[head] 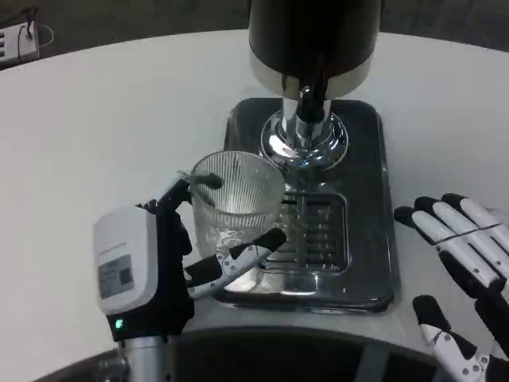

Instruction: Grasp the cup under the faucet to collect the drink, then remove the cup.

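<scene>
A clear ribbed glass cup (235, 200) is held upright above the left edge of the dispenser's drip tray (367, 199), left of and nearer than the chrome faucet (305, 107). My left hand (171, 263) grips the cup: fingers wrap its far rim and its near base. The black drink dispenser (310, 36) rises behind the tray on a chrome foot. My right hand (465, 274) hovers above the table right of the tray, fingers spread, holding nothing.
The drip tray's slotted grate (318, 231) sits right of the cup. A white power strip (17, 40) lies at the far left edge. The round white table (95, 135) has bare room to the left of the tray.
</scene>
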